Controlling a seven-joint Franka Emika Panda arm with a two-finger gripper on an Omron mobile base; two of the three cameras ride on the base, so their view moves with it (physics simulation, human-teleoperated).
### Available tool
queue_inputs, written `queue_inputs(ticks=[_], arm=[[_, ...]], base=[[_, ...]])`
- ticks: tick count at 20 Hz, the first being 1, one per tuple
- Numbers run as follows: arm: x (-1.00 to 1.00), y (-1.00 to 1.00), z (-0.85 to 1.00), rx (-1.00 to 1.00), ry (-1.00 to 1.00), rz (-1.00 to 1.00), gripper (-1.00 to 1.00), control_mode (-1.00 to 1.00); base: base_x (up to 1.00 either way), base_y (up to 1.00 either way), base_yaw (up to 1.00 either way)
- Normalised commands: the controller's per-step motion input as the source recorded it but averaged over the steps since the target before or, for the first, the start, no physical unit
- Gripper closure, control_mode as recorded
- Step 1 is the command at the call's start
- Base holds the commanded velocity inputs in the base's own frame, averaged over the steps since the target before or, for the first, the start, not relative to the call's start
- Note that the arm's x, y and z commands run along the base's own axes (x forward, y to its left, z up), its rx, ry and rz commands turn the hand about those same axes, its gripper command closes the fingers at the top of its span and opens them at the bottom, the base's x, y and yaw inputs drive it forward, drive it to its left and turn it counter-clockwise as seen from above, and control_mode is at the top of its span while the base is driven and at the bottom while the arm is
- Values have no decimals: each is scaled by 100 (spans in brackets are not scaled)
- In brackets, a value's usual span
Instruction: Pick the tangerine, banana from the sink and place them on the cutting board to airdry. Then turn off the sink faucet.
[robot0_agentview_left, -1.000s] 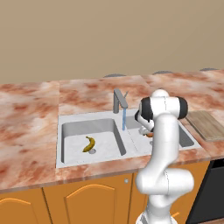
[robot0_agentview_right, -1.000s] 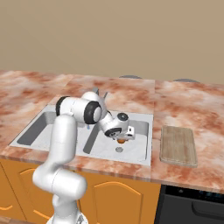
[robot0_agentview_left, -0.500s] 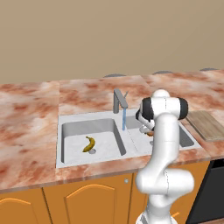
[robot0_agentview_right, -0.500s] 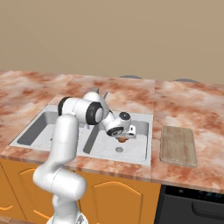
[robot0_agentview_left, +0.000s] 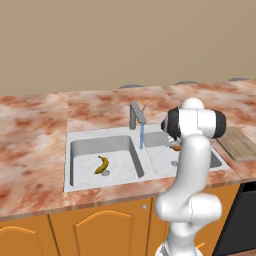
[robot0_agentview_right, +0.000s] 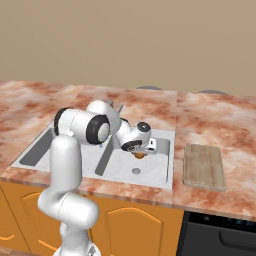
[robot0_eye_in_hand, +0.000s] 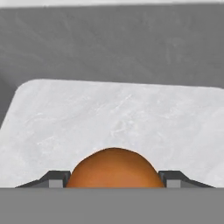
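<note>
Gripper: the gripper (robot0_eye_in_hand: 113, 175) is clamped on the tangerine (robot0_eye_in_hand: 113, 168); in the hand view the orange fruit sits squarely between the two dark fingertips (robot0_eye_in_hand: 54, 178), one pressed against each side, so the jaws stand partly closed around it.
Tangerine: a small round orange fruit, held over the right basin of the sink (robot0_agentview_right: 165, 152); in the right base view it shows as an orange spot (robot0_agentview_right: 140, 154) just under the hand, above the basin floor and a little farther back than the round drain (robot0_agentview_right: 135, 171). In the left base view only a sliver of orange (robot0_agentview_left: 176, 147) shows beside the arm.
Arm: the white arm (robot0_agentview_left: 192, 160) rises from in front of the counter and bends down over the right basin.
Sink: light grey, two basins side by side, set into a reddish marbled counter (robot0_agentview_left: 35, 130).
Banana: a small curved yellow banana (robot0_agentview_left: 102, 165) lies on the floor of the left basin, just beside that basin's drain, well apart from the hand.
Sink faucet: a grey faucet (robot0_agentview_left: 136, 116) stands at the far edge between the basins; a thin blue stream of water (robot0_agentview_left: 142, 136) falls from its spout.
Cutting board: a light-brown wooden cutting board (robot0_agentview_right: 203, 166) lies flat on the counter just to the right of the sink, nothing on it.
Cabinets: orange-brown cabinet doors (robot0_agentview_left: 100, 232) run below the counter.
</note>
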Motion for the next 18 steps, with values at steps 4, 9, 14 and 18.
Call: queue_inputs(ticks=[4, 9, 14, 18], arm=[[-76, 0, 48, 0, -6, 0, 100, -100], [-72, 0, 70, 0, -4, -1, 100, -100], [-42, -5, 99, 1, 1, -1, 100, -100], [-36, -12, 100, 3, 4, 0, 100, -100]], base=[[0, 0, 0], [0, 0, 0], [0, 0, 0], [0, 0, 0]])
